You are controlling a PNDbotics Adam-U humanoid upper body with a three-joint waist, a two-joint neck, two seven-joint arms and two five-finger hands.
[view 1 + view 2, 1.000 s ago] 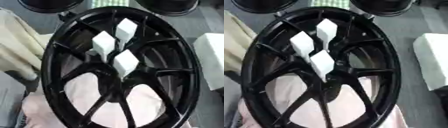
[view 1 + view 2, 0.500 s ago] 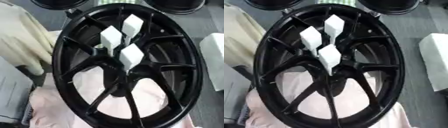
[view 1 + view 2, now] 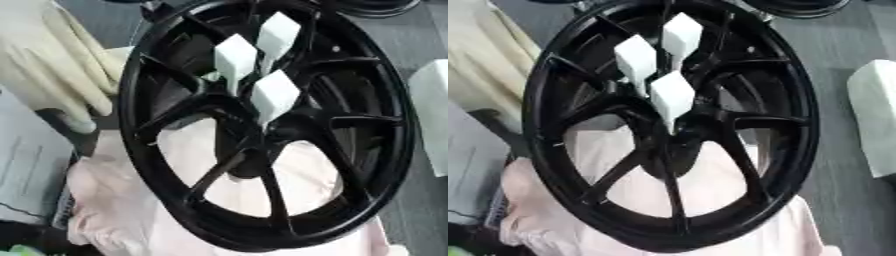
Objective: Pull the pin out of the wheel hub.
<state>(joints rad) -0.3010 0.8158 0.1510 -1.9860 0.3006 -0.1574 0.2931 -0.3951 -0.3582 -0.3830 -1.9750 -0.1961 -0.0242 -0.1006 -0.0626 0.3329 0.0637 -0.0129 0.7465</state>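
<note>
A glossy black alloy wheel hub [image 3: 262, 125], round with slim forked spokes, fills most of both views and stands tilted, its top leaning toward the upper right. Its spokes meet at a dark centre boss [image 3: 249, 160] a little below the middle of the wheel.

Three white pins with solid cube-shaped heads sit in the upper half of the wheel, above the boss. Each tapers down to a thin stem, with its long axis running from upper right to lower left, head upward and stem aimed down into the spoke area. The upper pin [image 3: 278, 32] is nearest the rim, the left pin [image 3: 234, 57] is just beside it, and the lower pin [image 3: 275, 96] is closest to the boss.

Soft, wrinkled pale pink cloth [image 3: 131, 210] lies under and behind the lower part of the wheel, showing between the spokes. A cream-gloved hand is left of the wheel, and a white blocky object [image 3: 877, 115] sits to its right.

The gloved hand appears in both views, its fingers pointing toward the wheel rim.
</note>
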